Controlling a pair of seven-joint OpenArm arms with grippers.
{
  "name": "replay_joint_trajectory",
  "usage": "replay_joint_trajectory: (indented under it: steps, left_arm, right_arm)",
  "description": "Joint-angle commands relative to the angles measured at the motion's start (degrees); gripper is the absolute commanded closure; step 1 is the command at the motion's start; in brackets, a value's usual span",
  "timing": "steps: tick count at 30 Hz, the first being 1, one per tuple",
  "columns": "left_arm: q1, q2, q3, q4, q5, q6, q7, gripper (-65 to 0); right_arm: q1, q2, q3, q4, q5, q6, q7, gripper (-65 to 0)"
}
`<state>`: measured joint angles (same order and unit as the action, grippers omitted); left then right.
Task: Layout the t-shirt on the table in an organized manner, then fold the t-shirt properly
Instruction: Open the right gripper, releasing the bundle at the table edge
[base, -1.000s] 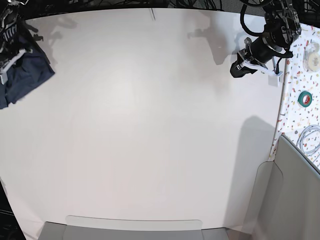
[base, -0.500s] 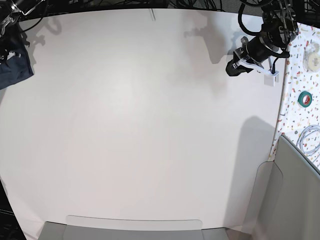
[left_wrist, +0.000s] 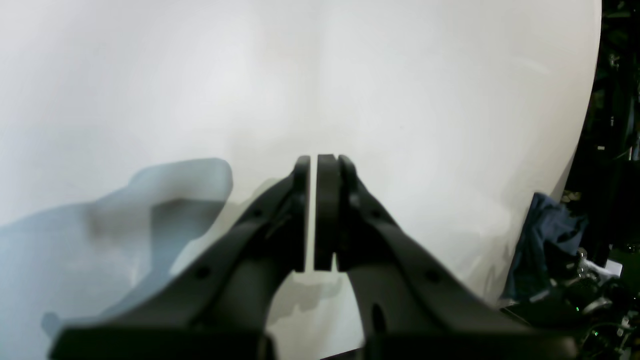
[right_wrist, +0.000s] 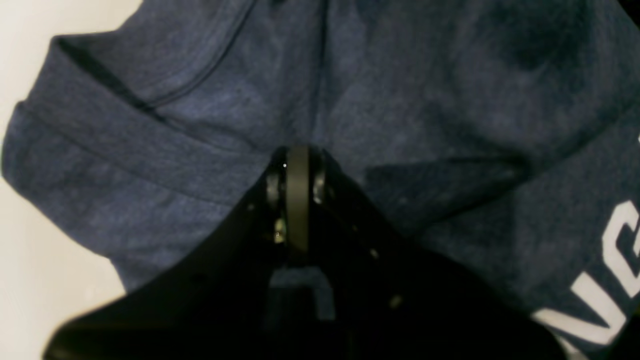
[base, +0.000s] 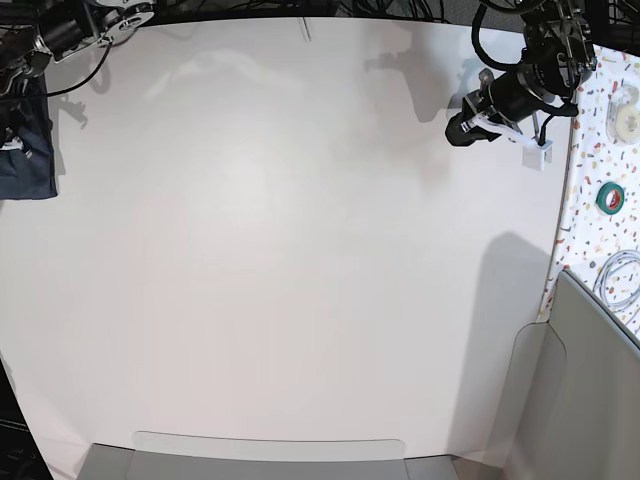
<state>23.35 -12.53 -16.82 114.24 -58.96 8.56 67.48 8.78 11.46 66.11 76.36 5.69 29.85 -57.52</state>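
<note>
**Shirt hanging off the far edge on one pinch**

My right claw (right_wrist: 297, 200) is clamped on a fold of the t-shirt (right_wrist: 400, 115), white lettering low at the side. My left claw (left_wrist: 316, 210) is pinched nearly closed on nothing above the bare tabletop (base: 300, 250). At the far left edge the shirt (base: 25, 160) bunches mostly off the tabletop. I judge a thin pinch could slip, dropping it off the edge.
</note>
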Motion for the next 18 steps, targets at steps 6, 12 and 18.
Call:
replay_joint_trajectory:
  steps: [6, 12, 18]
  left_arm:
    - [-1.3, -0.6, -0.2, 0.9, -1.0, -0.2, 0.2, -1.1]
    - [-1.3, -0.6, -0.2, 0.9, -1.0, -0.2, 0.2, -1.1]
    - [-1.4, -0.6, -0.2, 1.1, -1.0, -0.2, 0.2, -1.1]
  right_arm:
    - [0.1, -3.7, -0.7, -0.9, -0.7, -0.9, -3.9, 0.0]
    - [-0.5, -4.2, -0.7, 8.0, 2.9, -1.2, -4.0, 0.0]
    - [1.4, -6.7, 3.8, 19.8, 8.6, -1.2, -3.6, 0.0]
